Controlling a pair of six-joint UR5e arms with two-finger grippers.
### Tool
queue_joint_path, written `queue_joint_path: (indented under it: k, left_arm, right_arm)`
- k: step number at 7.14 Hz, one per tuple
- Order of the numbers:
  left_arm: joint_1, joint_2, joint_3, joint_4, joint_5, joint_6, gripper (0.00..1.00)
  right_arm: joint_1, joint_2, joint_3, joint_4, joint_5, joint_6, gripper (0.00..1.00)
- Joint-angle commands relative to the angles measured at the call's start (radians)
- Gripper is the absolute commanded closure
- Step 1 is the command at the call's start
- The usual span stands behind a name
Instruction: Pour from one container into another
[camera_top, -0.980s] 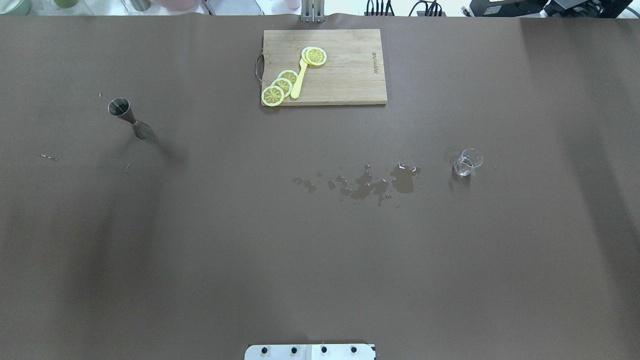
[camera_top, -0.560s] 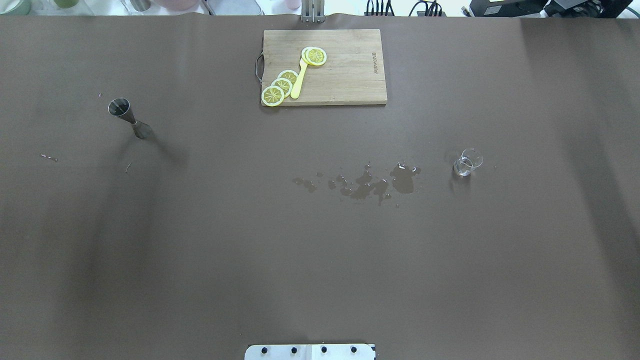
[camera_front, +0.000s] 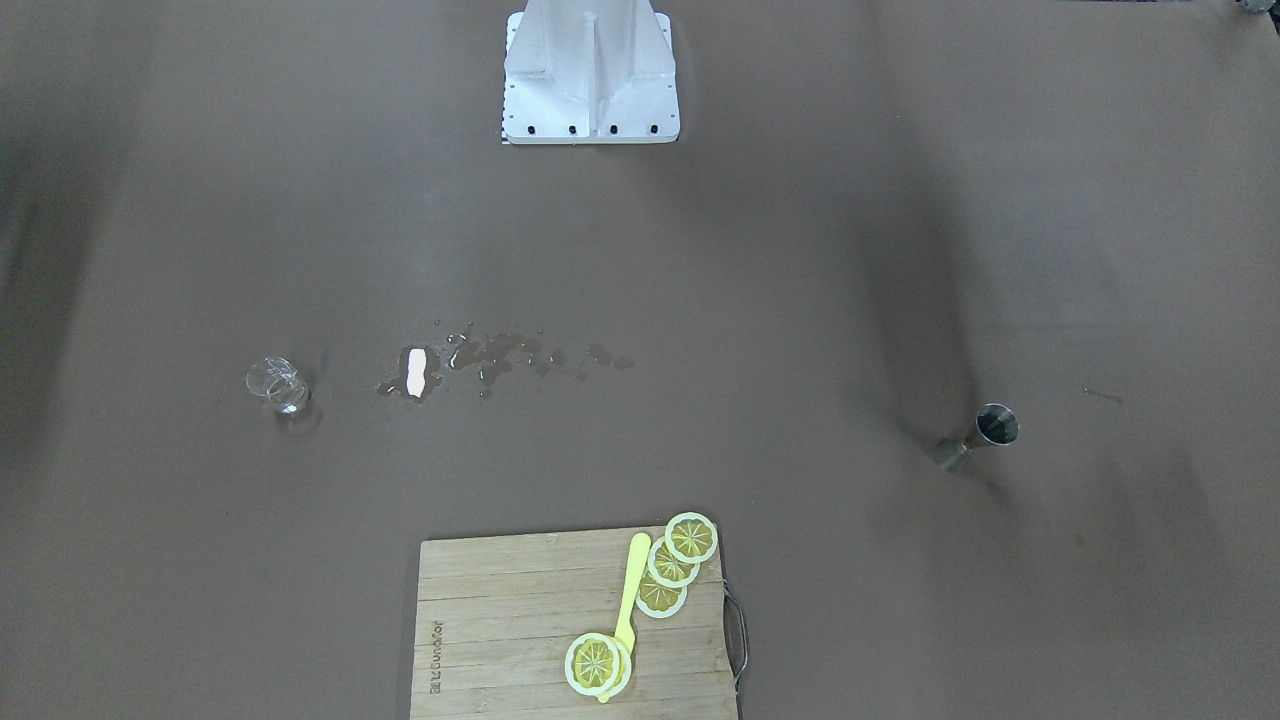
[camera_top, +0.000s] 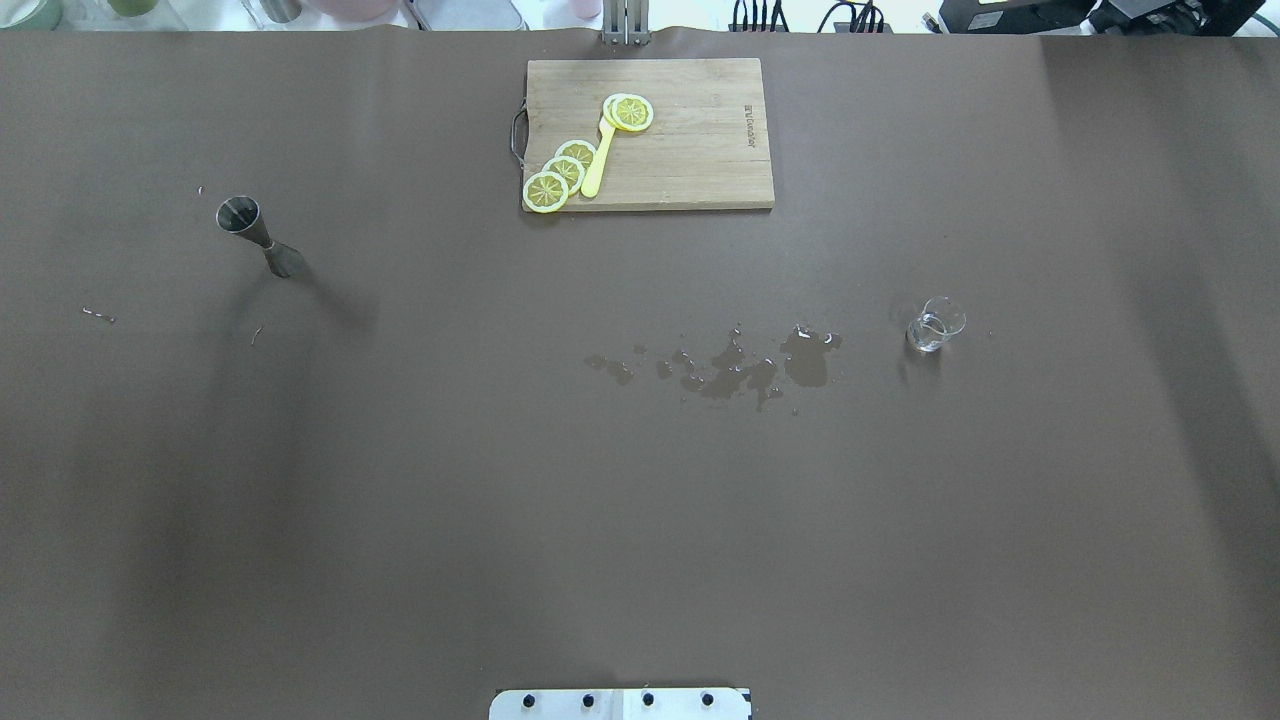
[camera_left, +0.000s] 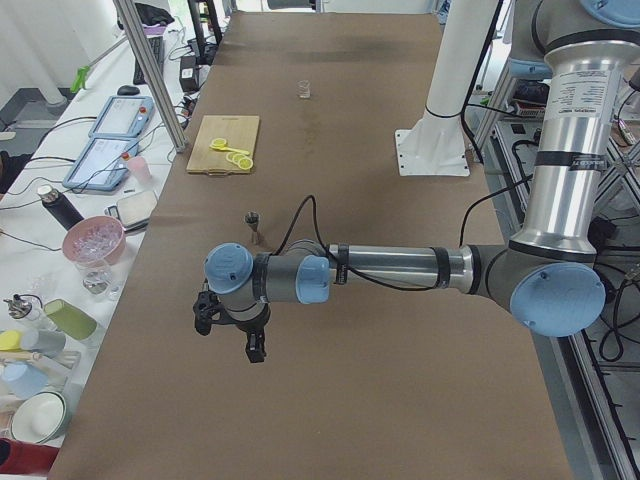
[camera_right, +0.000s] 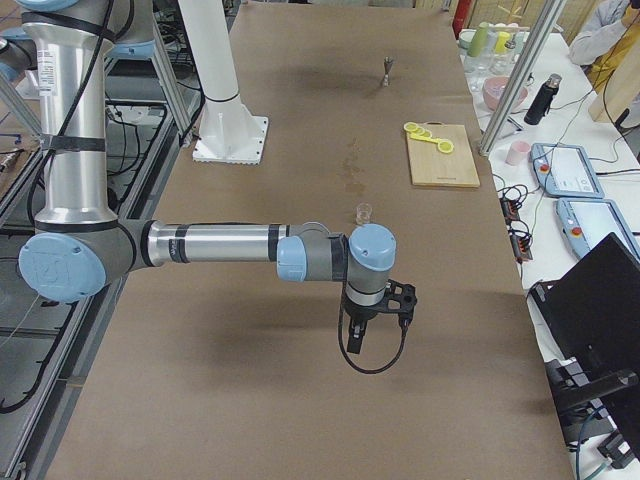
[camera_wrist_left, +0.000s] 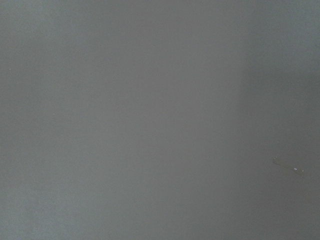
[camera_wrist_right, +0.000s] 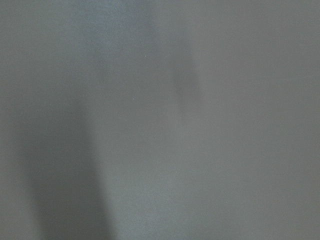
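Nothing moved; jigger (camera_top: 255, 232) and glass (camera_top: 935, 325) stand well apart, spill (camera_top: 745, 370) between.

The jigger (camera_top: 255, 232) stands left, glass (camera_top: 934, 325) right, spill (camera_top: 740, 365) between, nearer the glass, cutting board (camera_top: 690, 150) behind.

Overhead and front cameras face each other, sharing the cutting board (camera_top: 700, 165); wrist cameras apparently see tabletop (camera_wrist_left: 150, 120).

Soft, broad shadows on table (camera_top: 600, 520); glare on spill (camera_front: 413, 372); wrist cams flat grey.
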Motion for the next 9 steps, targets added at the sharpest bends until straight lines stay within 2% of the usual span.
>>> queue_joint_path:
  k: [1, 9]
  left_arm:
    - [0.001, 0.013, -0.008, 0.0, 0.0, 0.0, 0.01]
    - [0.007, 0.013, -0.004, 0.006, 0.0, 0.0, 0.01]
  right_arm:
    - [0.0, 0.0, 0.001, 0.0, 0.002, -0.005, 0.0]
    - [0.0, -0.003, -0.011, -0.001, 0.005, -0.005, 0.0]
